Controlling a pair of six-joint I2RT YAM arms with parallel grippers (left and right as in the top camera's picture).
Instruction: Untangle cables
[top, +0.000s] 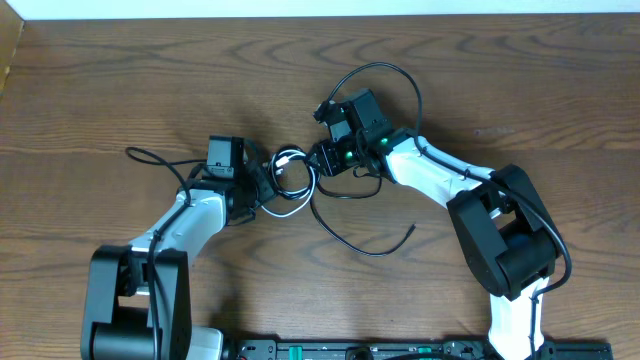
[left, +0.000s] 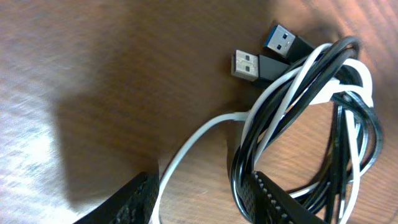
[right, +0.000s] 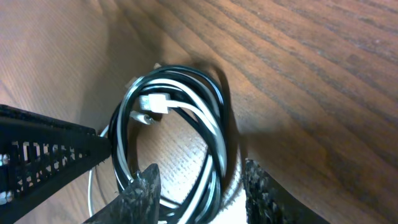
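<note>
- At the tangle, the left gripper (left: 199, 182) has its jaws spread; only the white cable (left: 193, 137) runs loosely between them, with nothing pinched.
- The right gripper (right: 199, 168) likewise stands spread over the coil (right: 217, 118), gripping nothing.
- The bundle lies mid-table between both tools. Two USB plugs (left: 249, 64) project from it, and a black tail (top: 370, 250) trails towards the robot's base.
- Step in hand, as judged: choosing a hold on the knot.
- The next move calls for pinching one strand on each side, then drawing them apart along the table (top: 100, 80).
</note>
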